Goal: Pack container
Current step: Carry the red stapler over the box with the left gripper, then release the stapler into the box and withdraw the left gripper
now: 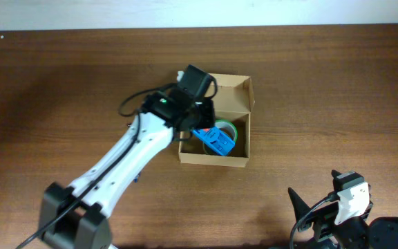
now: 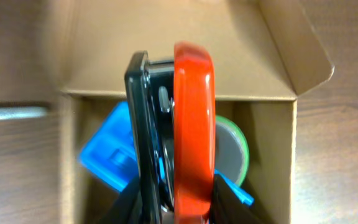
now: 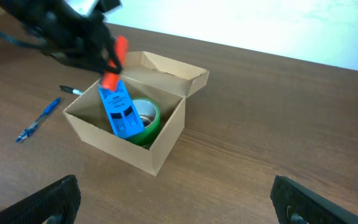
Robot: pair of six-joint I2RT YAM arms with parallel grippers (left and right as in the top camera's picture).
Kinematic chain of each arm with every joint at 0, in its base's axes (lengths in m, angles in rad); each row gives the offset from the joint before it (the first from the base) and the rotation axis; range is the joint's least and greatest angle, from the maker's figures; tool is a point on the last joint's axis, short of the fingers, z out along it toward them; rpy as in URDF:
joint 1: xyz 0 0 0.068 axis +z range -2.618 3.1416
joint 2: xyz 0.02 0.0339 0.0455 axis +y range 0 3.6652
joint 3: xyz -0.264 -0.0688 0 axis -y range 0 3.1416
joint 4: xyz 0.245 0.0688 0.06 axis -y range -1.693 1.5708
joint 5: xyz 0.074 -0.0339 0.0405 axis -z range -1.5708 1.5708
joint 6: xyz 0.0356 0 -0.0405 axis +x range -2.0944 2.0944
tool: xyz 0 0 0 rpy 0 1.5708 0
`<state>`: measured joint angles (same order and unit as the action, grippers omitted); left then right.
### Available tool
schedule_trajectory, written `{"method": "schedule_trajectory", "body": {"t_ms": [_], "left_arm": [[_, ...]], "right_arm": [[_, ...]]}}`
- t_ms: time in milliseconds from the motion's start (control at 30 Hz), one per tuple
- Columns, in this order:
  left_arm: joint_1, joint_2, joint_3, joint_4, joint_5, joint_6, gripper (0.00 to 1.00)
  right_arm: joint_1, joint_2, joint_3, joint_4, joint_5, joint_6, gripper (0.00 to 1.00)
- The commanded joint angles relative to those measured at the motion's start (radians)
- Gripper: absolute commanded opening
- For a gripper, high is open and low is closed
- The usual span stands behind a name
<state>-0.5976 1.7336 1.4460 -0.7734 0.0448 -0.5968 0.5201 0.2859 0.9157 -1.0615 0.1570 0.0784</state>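
Note:
The tan cardboard container (image 1: 239, 160) stands open mid-table with its flap lid (image 1: 233, 92) folded back. It also shows in the right wrist view (image 3: 161, 144) and the left wrist view (image 2: 272, 155). Inside it a flat blue plastic case (image 1: 219, 142) leans against a green tape roll (image 1: 231, 128). My left gripper (image 2: 178, 202) is shut on an orange and black object (image 2: 193, 124) and holds it over the container's left part, just above the blue case (image 2: 107, 152). My right gripper (image 3: 179, 205) is open and empty, high over the table at the front right, away from the container.
A blue pen (image 3: 39, 118) and a black pen (image 3: 73, 91) lie on the wooden table beside the container's left side. My left arm (image 1: 126, 155) stretches from the front left across to the container.

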Motion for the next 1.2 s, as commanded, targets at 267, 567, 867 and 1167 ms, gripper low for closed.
{"method": "schedule_trajectory", "body": {"t_ms": [267,567,867,1167], "left_arm": [[-0.147,0.153,0.129,0.044,0.093,-0.027,0.02],[-0.174,0.167,0.165,0.026,0.103,-0.047,0.02],[-0.18,0.22,0.165,0.013,0.116,-0.047,0.02],[-0.18,0.241,0.165,-0.014,0.124,-0.086,0.04]], "right_arm": [[-0.005,-0.003,-0.002,0.003,0.013,0.008,0.99],[-0.005,-0.003,-0.002,0.003,0.013,0.008,0.99],[-0.005,-0.003,-0.002,0.003,0.013,0.008,0.99],[-0.005,-0.003,-0.002,0.003,0.012,0.008,0.99]]}}
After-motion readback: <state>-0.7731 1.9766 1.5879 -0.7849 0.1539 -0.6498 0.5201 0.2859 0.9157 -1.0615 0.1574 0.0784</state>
